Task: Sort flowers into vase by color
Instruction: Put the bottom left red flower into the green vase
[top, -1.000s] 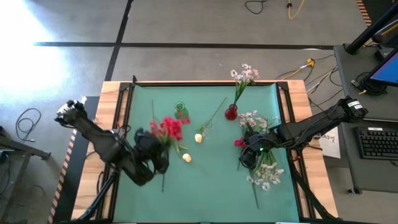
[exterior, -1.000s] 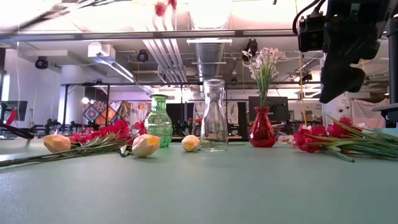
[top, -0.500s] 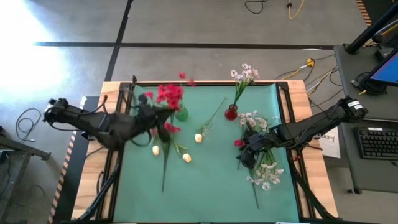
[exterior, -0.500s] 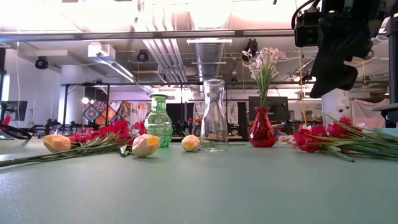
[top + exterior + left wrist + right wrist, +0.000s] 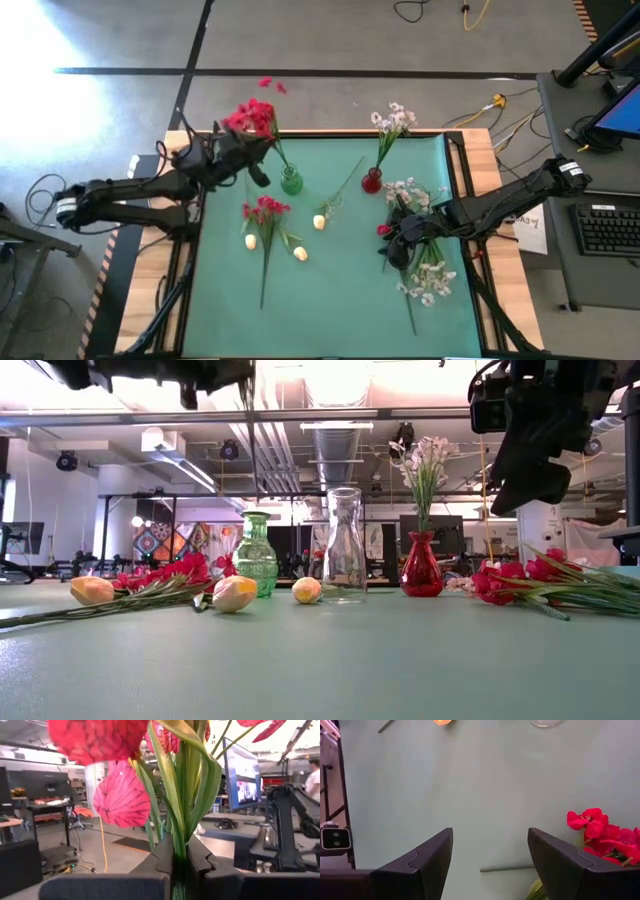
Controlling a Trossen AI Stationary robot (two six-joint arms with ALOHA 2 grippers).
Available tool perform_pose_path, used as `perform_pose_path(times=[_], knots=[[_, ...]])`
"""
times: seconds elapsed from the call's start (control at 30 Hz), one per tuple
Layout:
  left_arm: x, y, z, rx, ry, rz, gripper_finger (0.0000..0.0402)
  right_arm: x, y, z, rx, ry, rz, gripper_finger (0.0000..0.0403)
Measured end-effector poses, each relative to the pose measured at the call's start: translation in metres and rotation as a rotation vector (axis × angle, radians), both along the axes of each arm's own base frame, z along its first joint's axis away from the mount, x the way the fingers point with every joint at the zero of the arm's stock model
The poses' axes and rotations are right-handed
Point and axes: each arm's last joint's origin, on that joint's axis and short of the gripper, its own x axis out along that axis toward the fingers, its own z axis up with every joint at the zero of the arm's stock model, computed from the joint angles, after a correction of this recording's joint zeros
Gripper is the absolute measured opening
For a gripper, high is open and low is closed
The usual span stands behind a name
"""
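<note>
My left gripper point(image 5: 258, 152) is high over the table's far left, shut on a red flower point(image 5: 250, 118). Its blossoms point(image 5: 100, 740) stand above the fingers. Its thin stem point(image 5: 250, 450) hangs down to the mouth of the green vase point(image 5: 291, 181); whether its end is inside, I cannot tell. My right gripper point(image 5: 400, 246) is open and empty over the right pile of red point(image 5: 600, 830) and white flowers point(image 5: 425, 280). More red flowers point(image 5: 265, 208) and cream buds point(image 5: 250, 241) lie on the mat. My left gripper pinches the red flower's green stem and leaves point(image 5: 180, 845) between its two fingers, just below the blossoms. The fingers lie across the stem. The flower is lifted clear of the table, roughly upright, blossoms up, with the long stem hanging below toward the green vase.
A red vase point(image 5: 372, 182) holding white flowers point(image 5: 392, 120) stands at the far middle. A clear glass vase point(image 5: 344, 545) stands between the green and red vases. Loose cream buds point(image 5: 319, 222) lie mid-table. The near part of the green mat point(image 5: 330, 310) is bare.
My left gripper has risen from the near-left of the mat and gone toward the far edge with a red flower. It has turned so that the blossoms stand up and the stem hangs over the green vase. Other red flowers and a cream bud stay on the mat.
</note>
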Motion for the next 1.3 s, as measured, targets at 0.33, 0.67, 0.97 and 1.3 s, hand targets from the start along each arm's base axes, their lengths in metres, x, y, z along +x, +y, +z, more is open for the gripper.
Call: perform_pose_path(times=[0.33,0.67,0.97,1.3], knots=[[0.005,0.015,-0.008,-0.015,0.048,0.045,0.0000,0.001,0.000,0.000,0.005,-0.007,-0.004,0.0249],[0.020,0.021,-0.027,-0.121,0.083,0.073,0.0000,0.001,0.000,0.001,0.007,-0.018,-0.003,0.0249],[0.020,0.022,-0.036,-0.239,0.117,0.066,0.0032,0.001,0.000,0.001,0.007,-0.018,-0.002,0.0249],[0.021,0.020,-0.043,-0.294,0.167,0.062,0.0124,0.001,0.000,0.001,0.009,-0.018,-0.002,0.0249]])
